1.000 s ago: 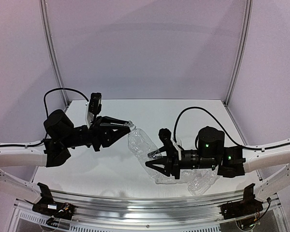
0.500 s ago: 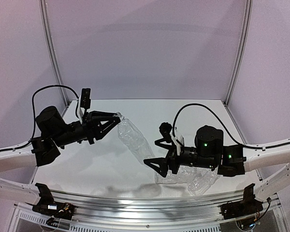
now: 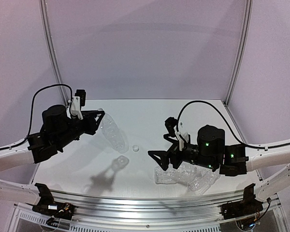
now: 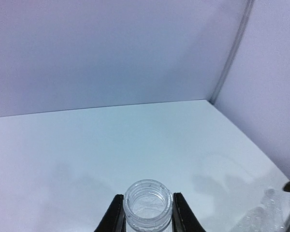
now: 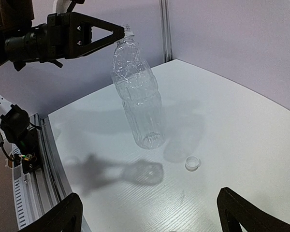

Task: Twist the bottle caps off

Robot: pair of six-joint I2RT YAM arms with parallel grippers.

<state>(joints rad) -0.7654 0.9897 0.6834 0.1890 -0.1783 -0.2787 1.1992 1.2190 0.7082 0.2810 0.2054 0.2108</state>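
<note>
Above the tabletop's (image 3: 150,110) left side: gripping the uncapped bottle (image 5: 137,104) by its neck with the left claw (image 3: 100,115).
Right claw (image 3: 160,140) spread wide, empty, near the loose cap (image 5: 193,163) down on the tabletop; best to lower the bottle gently, clear of that cap.

Left arm (image 3: 9,160): white links are joining black housings.
Right arm (image 3: 268,155): green lights (image 3: 206,143) are glowing, frame right.
Cables (image 3: 198,101): black loops are arching overhead.
Left gripper (image 3: 102,114): black fingers are tapering.
</note>
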